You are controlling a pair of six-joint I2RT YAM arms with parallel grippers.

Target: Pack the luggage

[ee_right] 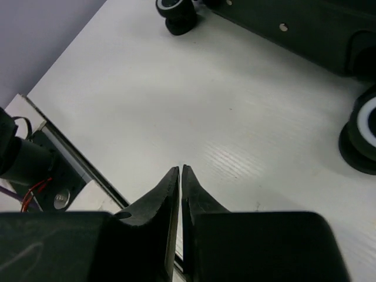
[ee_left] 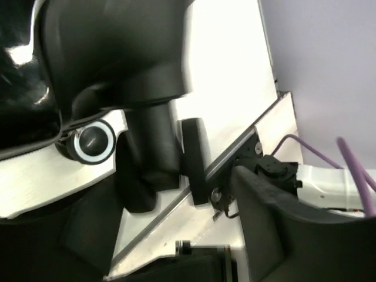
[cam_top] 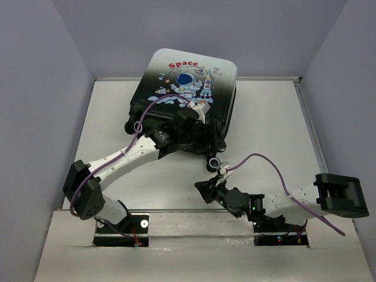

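The luggage (cam_top: 187, 79) lies shut at the back middle of the table, its astronaut and red "Space" print facing up. My left gripper (cam_top: 191, 132) sits at its near black edge. In the left wrist view the left gripper (ee_left: 170, 220) has its dark fingers (ee_left: 276, 223) spread wide, with a black part of the luggage between them and the luggage shell (ee_left: 111, 47) just beyond. A black caster wheel (ee_left: 94, 143) with a white ring shows there. My right gripper (cam_top: 202, 189) hovers low near the front middle, close to a caster (cam_top: 214, 161). The right gripper (ee_right: 181, 168) is shut on nothing.
Grey walls (cam_top: 41, 88) box in the table on three sides. A metal strip (cam_top: 194, 220) runs along the near edge by the arm bases. Purple cables (cam_top: 273, 167) loop over both arms. Two casters (ee_right: 176, 14) (ee_right: 361, 138) stand ahead of the right gripper.
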